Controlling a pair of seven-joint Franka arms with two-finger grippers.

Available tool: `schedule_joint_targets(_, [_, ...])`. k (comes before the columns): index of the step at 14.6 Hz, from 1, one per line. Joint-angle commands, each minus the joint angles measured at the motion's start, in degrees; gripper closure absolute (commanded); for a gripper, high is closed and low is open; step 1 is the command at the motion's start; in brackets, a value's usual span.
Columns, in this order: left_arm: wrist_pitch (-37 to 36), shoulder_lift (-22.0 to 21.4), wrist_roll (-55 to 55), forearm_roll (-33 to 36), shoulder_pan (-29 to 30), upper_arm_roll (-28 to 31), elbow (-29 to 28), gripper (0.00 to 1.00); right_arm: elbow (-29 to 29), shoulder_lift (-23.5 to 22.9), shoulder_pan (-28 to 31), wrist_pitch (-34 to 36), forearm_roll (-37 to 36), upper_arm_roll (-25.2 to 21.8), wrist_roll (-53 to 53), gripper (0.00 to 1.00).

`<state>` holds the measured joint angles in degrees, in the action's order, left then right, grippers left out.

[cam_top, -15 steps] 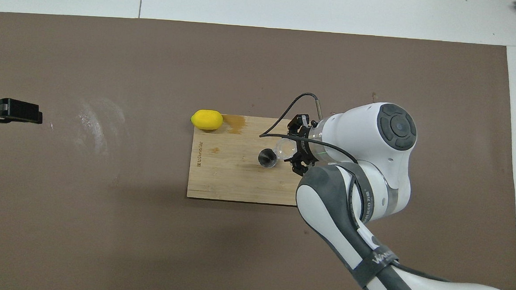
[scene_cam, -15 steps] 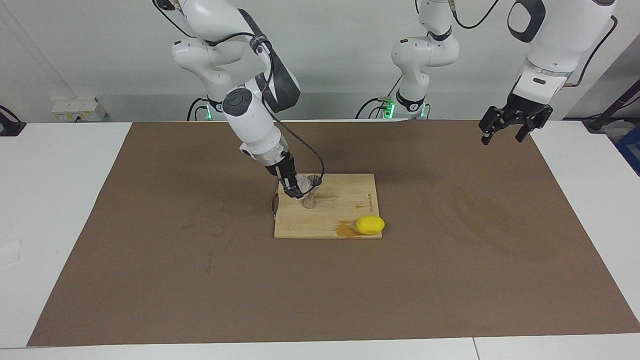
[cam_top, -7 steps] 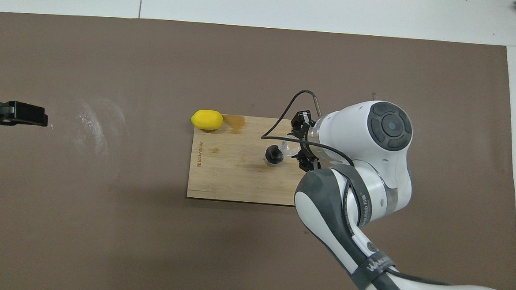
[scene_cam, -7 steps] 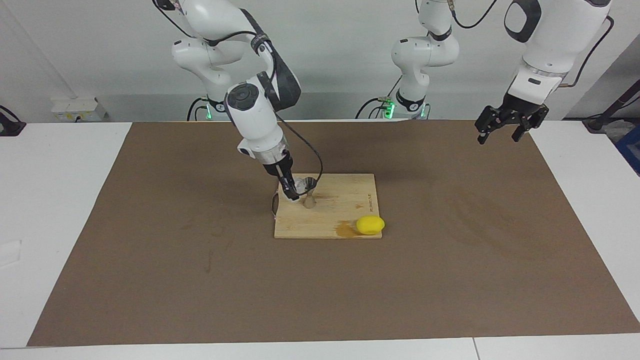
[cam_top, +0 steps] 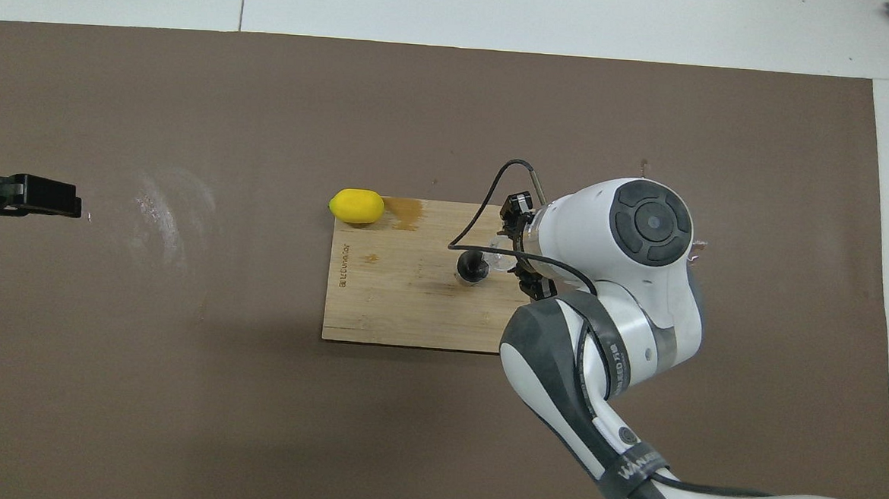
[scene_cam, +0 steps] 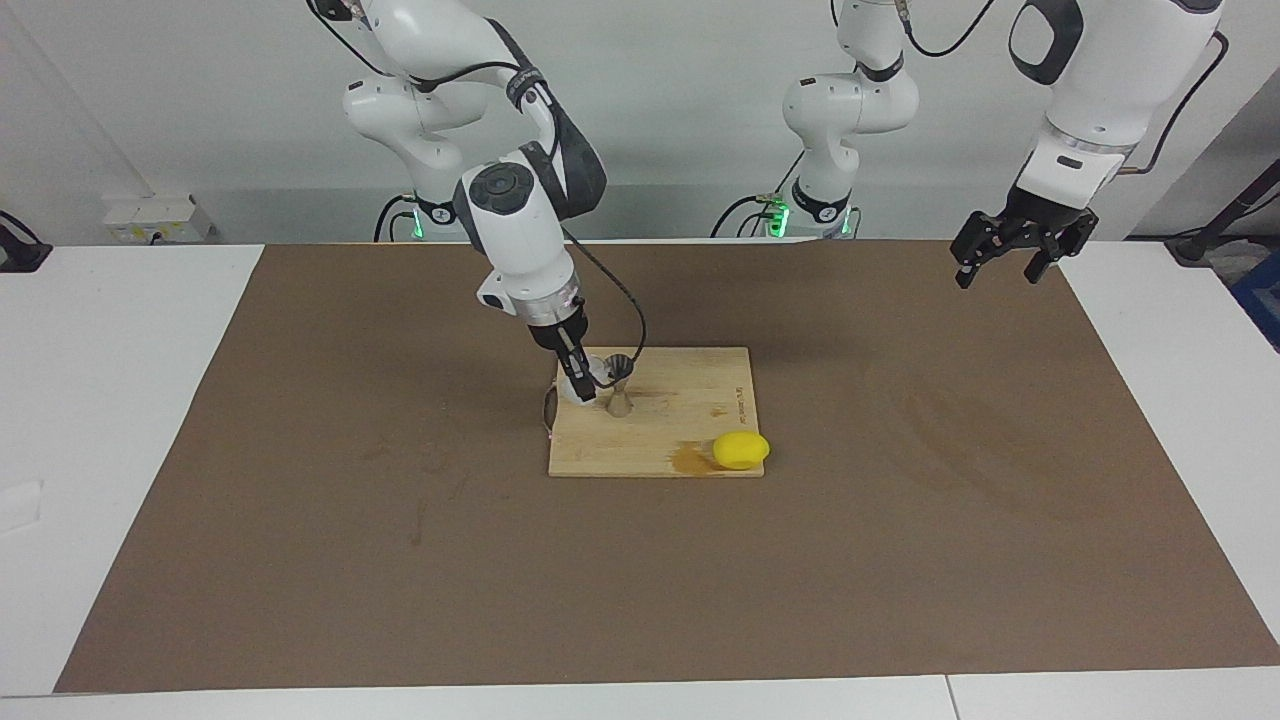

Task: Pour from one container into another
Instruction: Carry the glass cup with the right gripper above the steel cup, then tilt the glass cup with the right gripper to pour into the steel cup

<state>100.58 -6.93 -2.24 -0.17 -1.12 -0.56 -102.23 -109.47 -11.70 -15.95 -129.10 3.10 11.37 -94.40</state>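
Note:
My right gripper (scene_cam: 579, 386) (cam_top: 517, 258) is shut on the small clear glass tumbler (scene_cam: 592, 376) (cam_top: 497, 259), close beside the jigger. The tumbler sits near upright at about the height of the jigger's rim, and I cannot tell whether it rests on the board. The silvery hourglass jigger (scene_cam: 620, 388) (cam_top: 472, 267) stands upright on the wooden board (scene_cam: 690, 400) (cam_top: 396, 308), toward the right arm's end of it. My left gripper (scene_cam: 1001, 264) (cam_top: 67, 198) hangs open and waiting above the brown mat at the left arm's end of the table.
A yellow lemon (scene_cam: 741, 450) (cam_top: 356, 205) lies at the board's corner farthest from the robots, beside a darker stain (scene_cam: 690, 458) on the wood. The brown mat (scene_cam: 900, 520) covers most of the white table.
My right gripper has swung back toward upright, drawing the tumbler off the jigger's rim and down beside it. The left gripper held still.

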Motion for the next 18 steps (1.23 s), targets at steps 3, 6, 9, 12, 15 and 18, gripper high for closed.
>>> schedule_joint_targets(3, [-0.21,-1.77,-0.48,0.96,-0.02,-0.06,-1.74,0.00,1.45,-0.43,-1.54,2.10,-5.98,-0.21,-2.37,0.89])
schedule_joint_targets(6, [-0.21,-1.77,-0.48,0.96,-0.02,-0.06,-1.65,0.00,1.45,-0.43,-1.72,2.63,-9.41,-0.12,-2.28,0.89])
schedule_joint_targets(9, [-0.21,-1.77,-0.48,0.96,-0.02,-0.06,-1.65,0.00,1.54,-0.43,-2.25,3.16,-10.92,-0.12,-2.28,0.89])
schedule_joint_targets(12, [-0.21,-1.77,-0.48,0.96,-0.02,-0.06,-1.65,0.00,2.15,-0.52,-2.16,3.77,-10.13,0.05,-2.28,0.89])
schedule_joint_targets(15, [-0.21,-1.77,-0.48,0.96,-0.02,-0.06,-1.65,0.00,2.15,-0.69,-1.46,3.86,-8.47,0.14,-2.11,0.89])
schedule_joint_targets(18, [-0.21,-1.77,-0.48,0.96,-0.02,-0.06,-1.65,0.00,2.15,-0.69,-0.84,3.68,-5.12,0.14,-1.84,0.90])
